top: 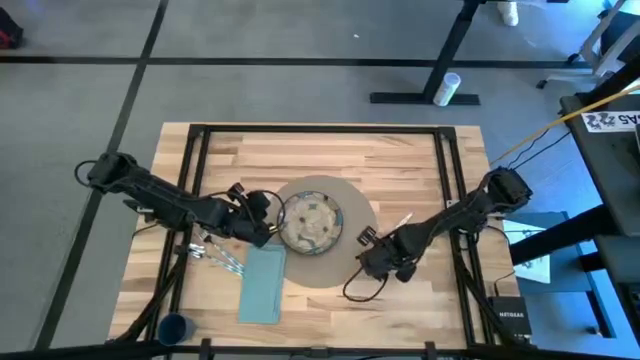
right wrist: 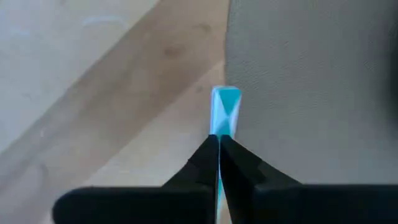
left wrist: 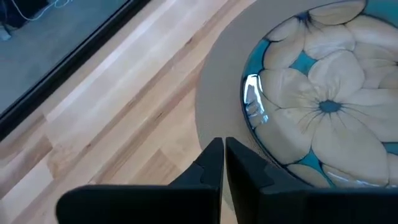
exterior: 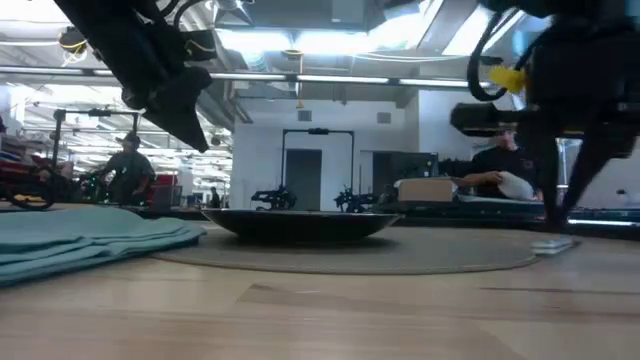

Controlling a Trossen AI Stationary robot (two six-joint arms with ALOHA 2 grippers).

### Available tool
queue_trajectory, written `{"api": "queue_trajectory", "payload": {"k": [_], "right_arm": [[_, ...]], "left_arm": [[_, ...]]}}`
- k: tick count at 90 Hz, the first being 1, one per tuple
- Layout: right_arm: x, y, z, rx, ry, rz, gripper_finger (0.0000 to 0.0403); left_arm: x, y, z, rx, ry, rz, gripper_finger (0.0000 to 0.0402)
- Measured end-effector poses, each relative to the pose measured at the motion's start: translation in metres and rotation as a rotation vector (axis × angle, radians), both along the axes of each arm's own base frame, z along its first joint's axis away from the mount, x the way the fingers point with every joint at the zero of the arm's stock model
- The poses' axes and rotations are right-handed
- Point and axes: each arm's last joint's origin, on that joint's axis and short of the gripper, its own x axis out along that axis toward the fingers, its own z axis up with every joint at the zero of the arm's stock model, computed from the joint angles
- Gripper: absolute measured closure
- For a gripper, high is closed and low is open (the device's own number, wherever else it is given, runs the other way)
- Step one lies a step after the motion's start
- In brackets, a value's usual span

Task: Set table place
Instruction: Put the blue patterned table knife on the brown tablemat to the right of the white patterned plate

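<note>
Two Pairs of Jaws Pressed Together at the Placemat's Opposite Edges

Right gripper [right wrist: 219, 138]: its jaws are clamped on a thin shiny strip [right wrist: 224, 111] that stands up from between the fingertips and shows teal glints. Which piece of cutlery it is cannot be told. The strip sits over bare wood right at the rim of the round grey-brown placemat [right wrist: 311, 87]. From above, this gripper hangs at the placemat's right edge, with its arm reaching in from the table's right side.

Left gripper [left wrist: 223, 144]: its jaws are together with only a hairline slit between them and nothing held. They point down at the placemat's rim, just beside the plate [left wrist: 323, 93], whose glaze shows cream petals on teal. In the high view this gripper is at the plate's left edge.

Outward from there, the plate rests at the placemat's middle, and the placemat lies near the centre of the table [top: 400, 160]. The teal napkin [top: 262, 285] lies flat on the wood at the placemat's lower left, overlapping or touching its rim. A small cluster of silver cutlery [top: 215, 255] lies just left of the napkin, under the left arm. The dark-blue cup [top: 175, 327] stands upright at the table's near left corner, well apart from the rest.
</note>
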Motion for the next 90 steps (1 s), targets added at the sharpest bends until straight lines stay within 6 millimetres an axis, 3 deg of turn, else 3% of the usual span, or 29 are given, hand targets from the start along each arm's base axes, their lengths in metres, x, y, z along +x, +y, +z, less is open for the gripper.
{"api": "queue_trajectory", "payload": {"k": [23,40,70,90], "right_arm": [[0.016,-0.011,0.014,0.016,-0.044,0.035,0.0402],[0.003,-0.019,0.012,0.093,0.136,-0.198,0.0402],[-0.028,-0.035,-0.022,0.031,0.28,-0.444,0.0403],[-0.031,-0.05,-0.033,0.041,0.258,-0.513,0.0403]], "left_arm": [[0.0,0.0,0.0,0.0,0.0,0.0,0.0402],[0.0,0.0,0.0,0.0,0.001,-0.002,0.0402],[0.0,0.0,0.0,0.001,0.003,-0.002,0.0402],[-0.001,0.0,0.0,0.005,0.011,-0.007,0.0402]]}}
